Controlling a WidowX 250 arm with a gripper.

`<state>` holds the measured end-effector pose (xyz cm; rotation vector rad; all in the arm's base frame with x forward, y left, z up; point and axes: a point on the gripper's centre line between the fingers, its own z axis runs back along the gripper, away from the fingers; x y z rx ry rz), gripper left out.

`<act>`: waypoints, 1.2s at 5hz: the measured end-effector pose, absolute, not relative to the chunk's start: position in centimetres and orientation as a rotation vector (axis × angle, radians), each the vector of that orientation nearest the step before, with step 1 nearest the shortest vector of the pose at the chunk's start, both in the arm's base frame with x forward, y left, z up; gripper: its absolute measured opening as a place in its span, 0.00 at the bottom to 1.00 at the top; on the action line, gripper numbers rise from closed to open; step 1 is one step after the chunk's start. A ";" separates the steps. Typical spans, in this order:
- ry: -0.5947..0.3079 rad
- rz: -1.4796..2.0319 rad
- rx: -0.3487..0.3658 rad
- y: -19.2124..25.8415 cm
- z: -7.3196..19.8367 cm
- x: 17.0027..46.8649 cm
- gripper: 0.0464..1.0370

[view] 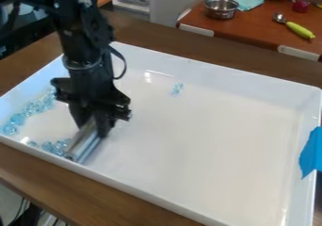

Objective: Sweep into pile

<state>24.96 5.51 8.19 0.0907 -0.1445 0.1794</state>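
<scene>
one camera view to report. black widowx arm (88,46) comes in from the upper left and hangs over the left part of the white tray (207,140). a loop of black cable (123,65) bows out on its right side in the picture. gripper (96,127) is low in the tray, pointing down, fingers clamped on a silver metal bar (86,142). bar slants from the fingers toward the near wall, its closest end near that wall. can't tell if it touches the tray floor.

clear light-blue beads in three spots. long loose band (28,111) follows the left wall down to the left corner. second bunch (56,147) sits at the near wall, right beside the bar on its left-corner side. small clump (177,88) is well apart from those, toward the far wall, farther right than the arm.

tray is on a brown wood table (104,192). blue tape (311,152) hangs over the right wall, bright against the white.

behind it, upper right, a reddish-brown tabletop (252,29) with pale corner pieces. on it: metal pot (220,8), teal cloth (246,0) just beside the pot, and a spoon with a yellow-green handle (299,30), bowl end toward the pot. small red item (301,6) behind the spoon, too blurred to name.
</scene>
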 end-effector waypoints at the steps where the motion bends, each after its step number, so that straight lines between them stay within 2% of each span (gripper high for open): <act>1: -0.162 0.135 0.134 7.6 8.3 24.9 0.33; 3: -0.187 0.097 0.244 9.9 8.7 24.8 0.33; 4: -0.159 0.107 0.237 7.7 8.9 24.7 0.33; 6: -0.175 0.224 0.153 2.4 13.0 29.0 0.33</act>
